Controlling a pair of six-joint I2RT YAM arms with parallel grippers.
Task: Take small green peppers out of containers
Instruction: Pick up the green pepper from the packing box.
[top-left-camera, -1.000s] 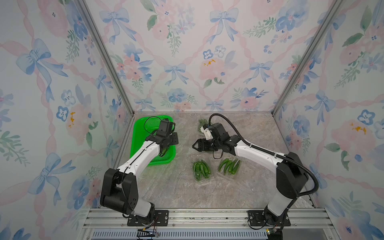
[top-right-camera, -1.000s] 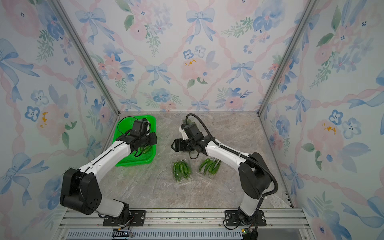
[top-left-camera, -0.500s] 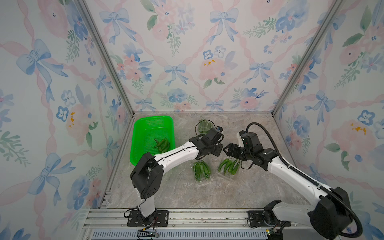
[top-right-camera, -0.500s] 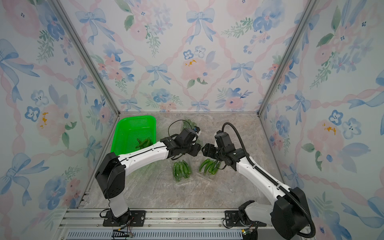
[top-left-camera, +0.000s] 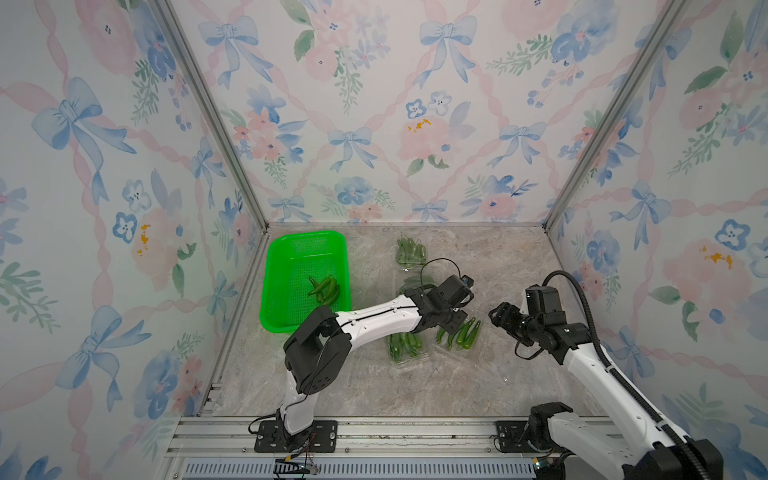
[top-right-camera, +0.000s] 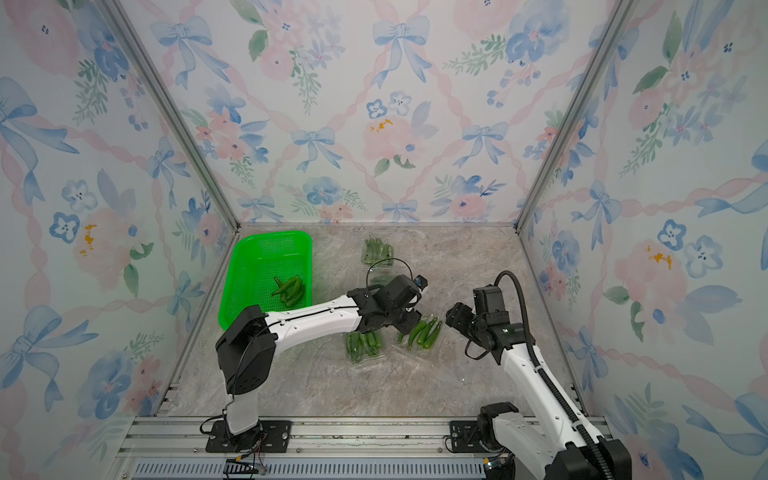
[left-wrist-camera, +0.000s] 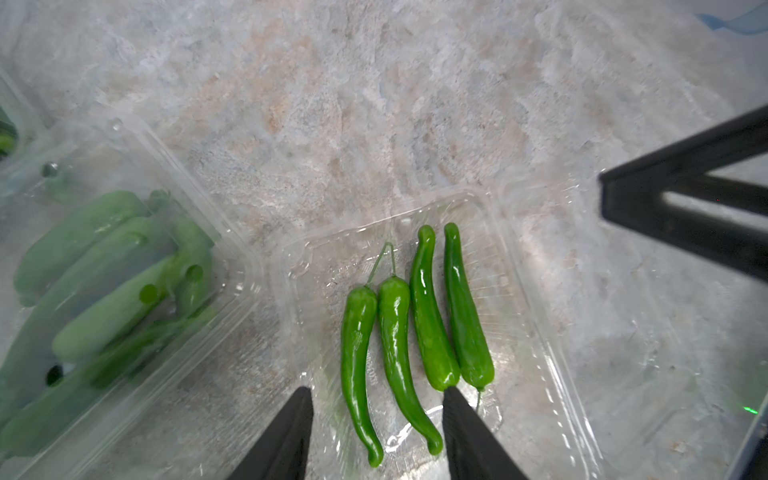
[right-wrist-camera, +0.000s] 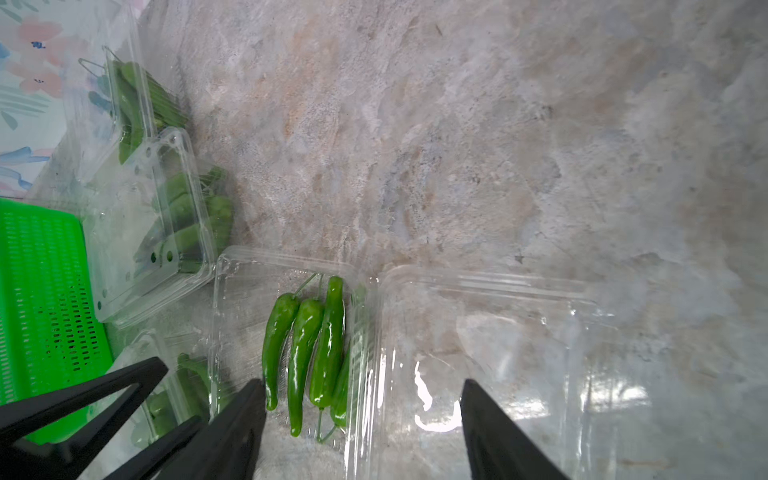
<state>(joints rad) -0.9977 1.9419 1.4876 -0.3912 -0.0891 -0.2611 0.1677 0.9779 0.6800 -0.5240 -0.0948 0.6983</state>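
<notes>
Left wrist view: left gripper (left-wrist-camera: 376, 390) fingers half open, empty, over green peppers (left-wrist-camera: 392, 332) in opened clamshell box (left-wrist-camera: 511, 299); right gripper (right-wrist-camera: 362, 382) wide open, empty

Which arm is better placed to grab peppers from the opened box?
Left. The left gripper hangs open directly over the four glossy green chili peppers in the opened clear plastic clamshell box; the right gripper, also open, sits aside.

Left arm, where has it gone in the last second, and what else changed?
The left gripper swung from above the green basket across to the open container, jaws open over its four peppers, holding nothing. The right gripper drew back from the middle toward its own side, open. The other containers, basket and peppers lie as before.
</notes>
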